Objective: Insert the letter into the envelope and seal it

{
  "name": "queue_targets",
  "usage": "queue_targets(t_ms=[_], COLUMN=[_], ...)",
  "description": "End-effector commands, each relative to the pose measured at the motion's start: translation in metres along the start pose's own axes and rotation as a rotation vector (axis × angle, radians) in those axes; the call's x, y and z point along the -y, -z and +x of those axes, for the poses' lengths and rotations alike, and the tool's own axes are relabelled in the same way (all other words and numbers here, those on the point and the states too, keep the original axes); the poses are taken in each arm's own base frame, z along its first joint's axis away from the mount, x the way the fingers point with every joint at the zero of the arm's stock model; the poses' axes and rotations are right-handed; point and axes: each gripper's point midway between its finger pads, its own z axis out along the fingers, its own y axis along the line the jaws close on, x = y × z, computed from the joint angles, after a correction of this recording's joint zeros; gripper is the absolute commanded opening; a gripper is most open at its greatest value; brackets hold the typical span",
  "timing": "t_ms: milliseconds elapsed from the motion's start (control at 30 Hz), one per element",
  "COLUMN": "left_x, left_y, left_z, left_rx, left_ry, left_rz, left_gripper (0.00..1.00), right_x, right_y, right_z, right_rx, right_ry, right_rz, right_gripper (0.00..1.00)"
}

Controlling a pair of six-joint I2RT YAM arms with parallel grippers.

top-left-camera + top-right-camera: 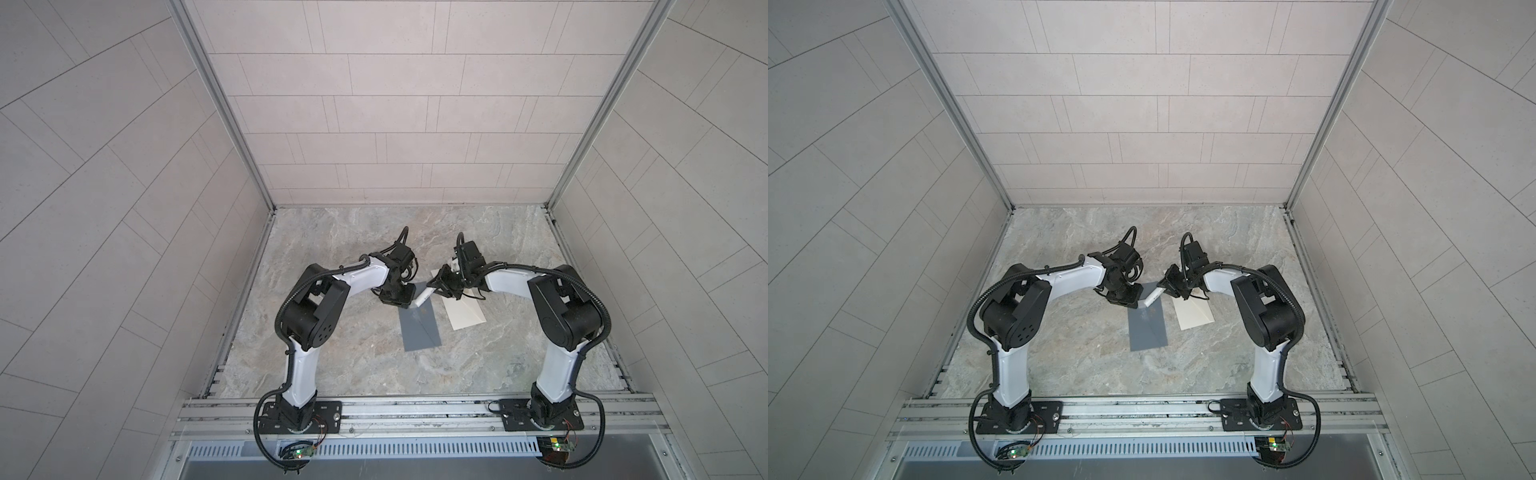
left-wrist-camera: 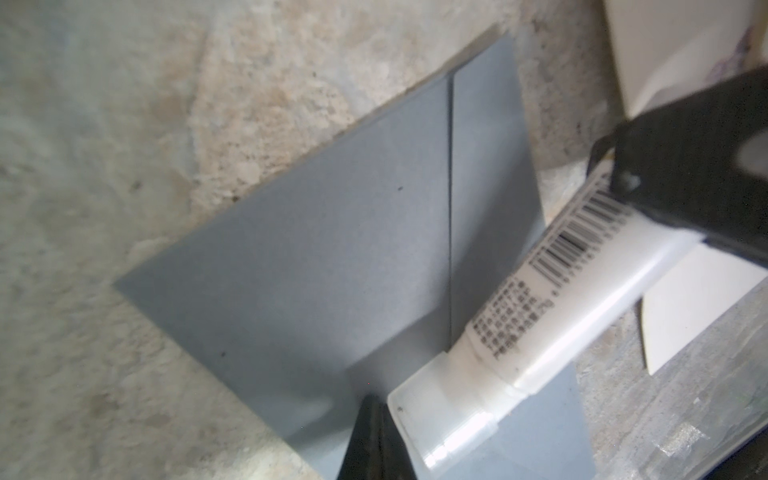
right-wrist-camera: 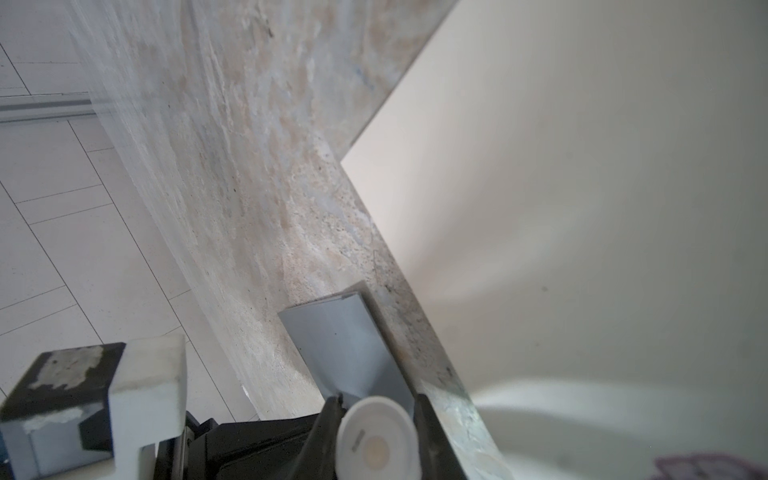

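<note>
Three walls of pale matte rectangular tiles, joined by metal corner rails, enclose a counter with a marbled grey-beige stone pattern. Both arm bases are bolted to an aluminium rail at the counter's 6 o'clock edge.

The envelope is smooth grey paper, rectangular and flat, and lies at the counter's centre with its long axis running 12 to 6 o'clock. The left wrist view shows straight seam lines across it.

A cream sheet with a diagonal crease lies just beside the envelope at its 2 o'clock, partly covered by the right arm.

The right pincer is clamped on a glue stick, a glossy white tube with a barcode label. The tube slants over the envelope's 12 o'clock end.

The left pincer is closed on nothing, with its tips at that same end, just beside the tube's cap.
</note>
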Motion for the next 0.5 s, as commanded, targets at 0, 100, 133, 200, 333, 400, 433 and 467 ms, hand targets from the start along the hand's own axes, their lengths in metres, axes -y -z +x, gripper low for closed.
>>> queue_targets(t_ms=[0,100,133,200,333,400,433,467], left_x=[-0.0024,-0.0024,-0.0029,-0.0016,0.0001,0.0006,0.0004,0.0007], left_y=[-0.0204,-0.0218,-0.0224,-0.0226,-0.0235,-0.0246,-0.0247,-0.0256], left_z=[0.0213,0.0223,0.0225,0.0228,0.0243,0.0249,0.0245,0.0252], left_rx=[-0.069,-0.074,-0.076,-0.078,-0.083,-0.086,-0.087,-0.09], left_ry=[0.007,0.008,0.009,0.009,0.002,0.0,0.002,0.001], left_rz=[0.003,0.005,0.004,0.011,0.017,0.018,0.019,0.021], left_gripper=[0.0,0.0,0.0,0.0,0.0,0.0,0.0,0.0], right_x=[0.0129,0.0153,0.0164,0.017,0.0162,0.0158,0.0168,0.0173], right_y=[-0.0079,-0.0078,-0.0079,-0.0083,-0.0081,-0.007,-0.0069,-0.0065], right_z=[0.0044,0.0037,0.0043,0.0045,0.0055,0.0061,0.0065,0.0063], right_rx=[-0.006,0.0,0.001,0.006,0.017,0.025,0.028,0.029], right_ry=[-0.063,-0.078,-0.085,-0.098,-0.131,-0.142,-0.151,-0.162], right_rz=[0.027,0.036,0.04,0.039,0.034,0.041,0.046,0.048], right_gripper=[0.0,0.0,0.0,0.0,0.0,0.0,0.0,0.0])
